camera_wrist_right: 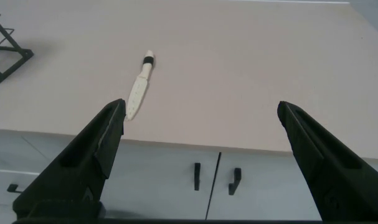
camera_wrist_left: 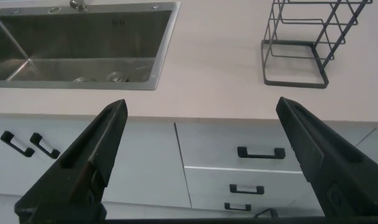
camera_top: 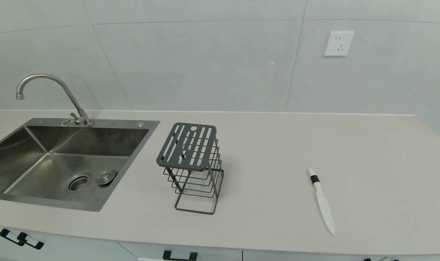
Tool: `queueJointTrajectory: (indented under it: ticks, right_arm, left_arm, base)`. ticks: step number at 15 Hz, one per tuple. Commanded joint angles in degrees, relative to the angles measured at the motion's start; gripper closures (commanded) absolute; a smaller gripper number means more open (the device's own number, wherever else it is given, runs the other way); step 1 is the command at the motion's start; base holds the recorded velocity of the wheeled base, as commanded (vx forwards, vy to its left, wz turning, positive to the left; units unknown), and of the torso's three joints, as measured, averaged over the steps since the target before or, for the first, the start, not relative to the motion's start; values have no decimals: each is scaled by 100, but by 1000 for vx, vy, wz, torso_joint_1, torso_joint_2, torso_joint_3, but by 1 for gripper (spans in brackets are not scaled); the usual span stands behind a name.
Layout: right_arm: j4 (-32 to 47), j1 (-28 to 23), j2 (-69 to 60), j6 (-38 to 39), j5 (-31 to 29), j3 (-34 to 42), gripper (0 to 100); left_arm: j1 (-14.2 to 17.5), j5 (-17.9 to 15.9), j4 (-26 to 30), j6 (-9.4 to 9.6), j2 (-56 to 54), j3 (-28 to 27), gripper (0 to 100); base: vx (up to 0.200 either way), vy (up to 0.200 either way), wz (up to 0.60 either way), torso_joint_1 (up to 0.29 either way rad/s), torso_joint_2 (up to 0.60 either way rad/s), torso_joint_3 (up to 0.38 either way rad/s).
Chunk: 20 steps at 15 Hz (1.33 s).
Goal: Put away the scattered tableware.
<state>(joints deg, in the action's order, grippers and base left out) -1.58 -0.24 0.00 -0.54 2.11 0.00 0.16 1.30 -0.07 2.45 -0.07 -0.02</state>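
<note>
While both arms hang out in front of the counter (camera_top: 278,152) edge, nothing is being held. The left gripper (camera_wrist_left: 201,106) has its two dark fingers spread wide apart. It sits low, facing the white drawers (camera_wrist_left: 260,152) under the worktop, with the sink and the foot of the rack up beyond it. The right gripper (camera_wrist_right: 201,104) is the same deal: fingers wide apart, nothing between them, cabinet doors (camera_wrist_right: 197,176) below and the countertop stretching out past it.

The thing to put away is the knife (camera_top: 321,201), white with a black band on the handle. It lies flat on the counter toward the right side, well apart from everything else, handle end toward the wall and blade tip toward the front edge.

The rack (camera_top: 191,163) is a dark grey wire one with a slotted top plate. It stands upright on the counter just beside the sink (camera_top: 96,125), between the sink and the knife.

The sink is stainless steel, set into the left of the counter, with a curved faucet (camera_top: 49,90) behind it. On the tiled wall up right is a white outlet (camera_top: 339,43).
</note>
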Motion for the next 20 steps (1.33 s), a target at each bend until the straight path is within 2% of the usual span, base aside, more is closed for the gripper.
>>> queueJointTrajectory:
  ticks: [1,3,5,7,11,13,16,20]
  right_arm:
    - [-255,-2,9,-8,9,0,0]
    - [-791,-2,9,-8,18,0,0]
    - [-694,-2,0,27,149,-18,0]
    - [-545,24,123,54,615,-211,0]
    - [-439,139,1477,54,905,-993,0]
    - [-439,191,2215,54,1292,-1283,0]
    - [-466,191,3155,18,1784,-1485,0]
    - [-483,464,4263,-8,2004,-1617,0]
  left_arm:
    - [2,1,7,-8,7,-6,0]
    - [2,1,7,-34,7,-6,0]
    - [2,1,7,-43,7,2,0]
    - [2,1,7,-43,7,-6,0]
    - [2,1,7,-52,7,2,0]
    - [-16,-16,7,-236,7,2,0]
    - [-16,-16,-1,-307,7,2,0]
    - [-16,-7,-1,-307,7,2,0]
  base:
    - [0,0,0,0,0,0]
    - [0,0,0,0,0,0]
    - [0,0,0,0,0,0]
    - [0,0,0,0,0,0]
    - [0,0,0,0,0,0]
    - [0,0,0,0,0,0]
    - [0,0,0,0,0,0]
    - [0,0,0,0,0,0]
